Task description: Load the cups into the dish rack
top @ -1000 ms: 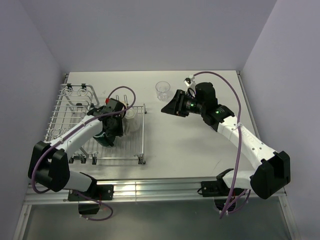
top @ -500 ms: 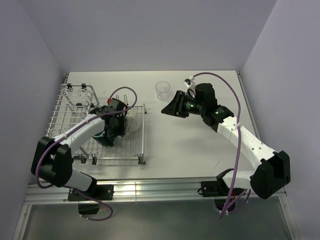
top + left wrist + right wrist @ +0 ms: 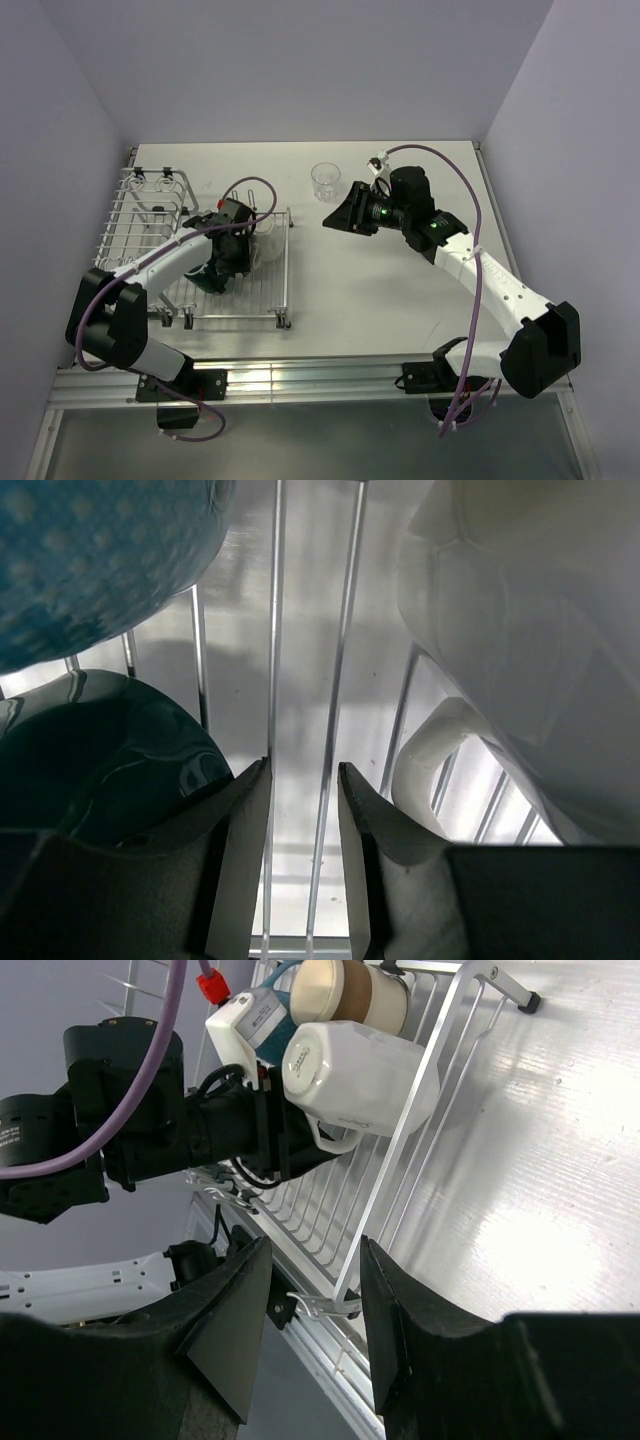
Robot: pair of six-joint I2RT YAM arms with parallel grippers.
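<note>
The silver wire dish rack [image 3: 130,225] stands on the left of the table. My left gripper [image 3: 229,262] is down inside it, jaws a little apart and empty over the rack wires [image 3: 335,630]. Round it lie the dark teal mug [image 3: 90,750], the light blue mug [image 3: 90,560] and the white mug [image 3: 530,630]. The right wrist view shows the white mug [image 3: 360,1075] on its side and the brown cup [image 3: 350,990] behind it. The clear glass tumbler [image 3: 325,181] stands on the table, just beyond my right gripper [image 3: 335,215], which is open and empty. I cannot make out the lavender cup.
The rack's raised right side [image 3: 420,1140] faces my right gripper across bare table. The left arm [image 3: 150,1130] lies across the rack. Walls close in the table at the back and both sides.
The left arm has shifted slightly inside the rack. The right arm and the tumbler have not moved.
</note>
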